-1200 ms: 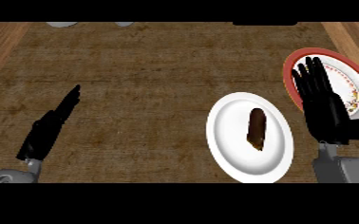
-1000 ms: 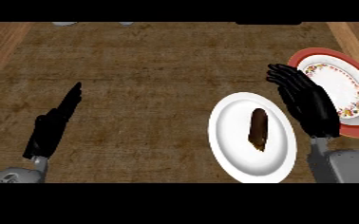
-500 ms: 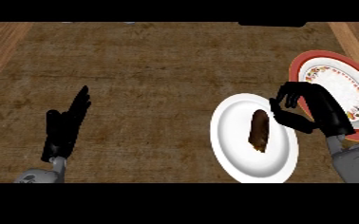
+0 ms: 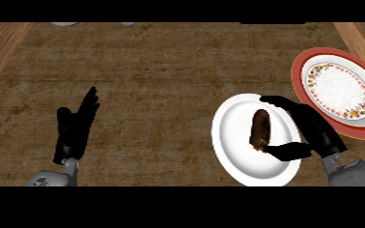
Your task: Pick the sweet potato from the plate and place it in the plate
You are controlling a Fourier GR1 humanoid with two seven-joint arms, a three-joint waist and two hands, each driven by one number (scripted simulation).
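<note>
Head view: right hand (image 4: 314, 128) brackets sweet potato (image 4: 261, 130) on white plate (image 4: 235, 145).

Across the wooden counter (image 4: 164, 72), the red-rimmed plate (image 4: 303, 70) waits just beside the white one; the right hand's fingers and thumb curve around the potato's ends without yet pinching it. Closing off-centre could roll it away. Left hand (image 4: 75, 125) rests spread, fingers up, lower left.

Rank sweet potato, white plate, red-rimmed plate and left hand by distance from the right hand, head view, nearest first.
From the right hand:
1. Sweet potato, between its fingers and thumb; white plate, directly under the hand. Too close to call.
2. Red-rimmed plate, just beyond, at the right edge.
3. Left hand, far across the counter, at the left.
</note>
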